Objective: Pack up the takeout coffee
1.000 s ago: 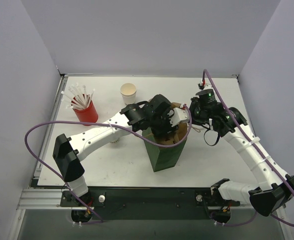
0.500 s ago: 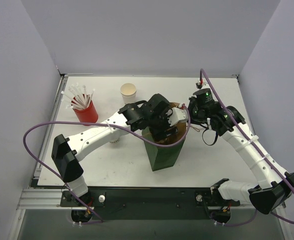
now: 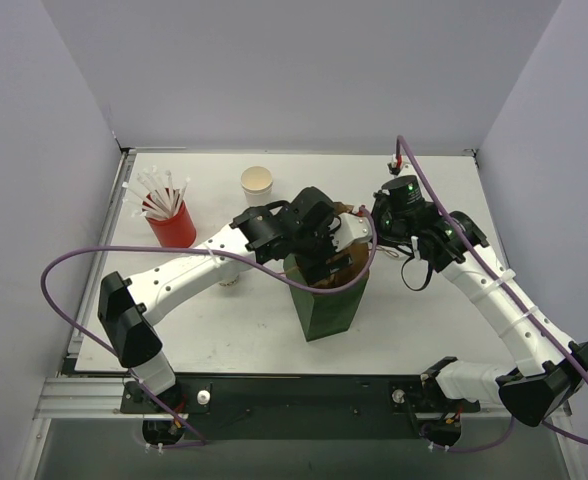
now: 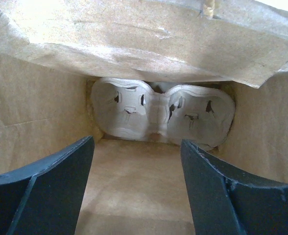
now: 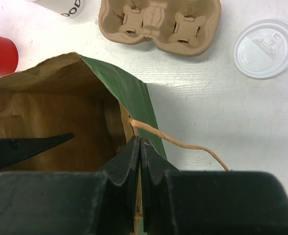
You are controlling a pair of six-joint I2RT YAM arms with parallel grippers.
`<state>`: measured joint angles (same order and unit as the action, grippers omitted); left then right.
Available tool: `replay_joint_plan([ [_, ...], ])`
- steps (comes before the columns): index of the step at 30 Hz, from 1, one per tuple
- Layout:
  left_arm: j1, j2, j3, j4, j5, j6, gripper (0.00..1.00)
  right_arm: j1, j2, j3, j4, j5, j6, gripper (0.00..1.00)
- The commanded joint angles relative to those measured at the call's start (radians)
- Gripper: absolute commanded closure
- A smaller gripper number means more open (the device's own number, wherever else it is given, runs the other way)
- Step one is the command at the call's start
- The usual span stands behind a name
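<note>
Inside the paper bag (image 3: 329, 300), left gripper (image 4: 136, 144) gapes empty; takeout coffee (image 5: 65, 6) perhaps outside it.

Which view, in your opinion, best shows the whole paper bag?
The top view: the paper bag stands upright, part of its green outside visible. The left wrist view shows only its brown inside, with a cup tray in it. The right wrist view shows one rim corner and the string handle.

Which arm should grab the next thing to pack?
Probably left. The left gripper is open and empty inside the bag; the right gripper is shut on the bag's rim, holding it open.
</note>
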<state>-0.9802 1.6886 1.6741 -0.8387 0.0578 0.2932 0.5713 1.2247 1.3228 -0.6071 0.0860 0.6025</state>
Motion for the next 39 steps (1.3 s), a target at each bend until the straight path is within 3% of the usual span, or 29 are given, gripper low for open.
replay_joint_plan([
  [1, -0.005, 0.031, 0.021, 0.079, -0.087, -0.083, 0.18, 0.09, -0.008, 0.047, 0.089, -0.141, 0.039, 1.0],
  [28, -0.003, -0.03, 0.156, 0.029, -0.173, -0.173, 0.24, 0.101, -0.031, 0.041, 0.082, -0.106, 0.04, 1.0],
  [39, -0.003, -0.061, 0.246, -0.049, -0.332, -0.287, 0.33, 0.101, -0.037, 0.035, 0.082, -0.106, 0.042, 1.0],
])
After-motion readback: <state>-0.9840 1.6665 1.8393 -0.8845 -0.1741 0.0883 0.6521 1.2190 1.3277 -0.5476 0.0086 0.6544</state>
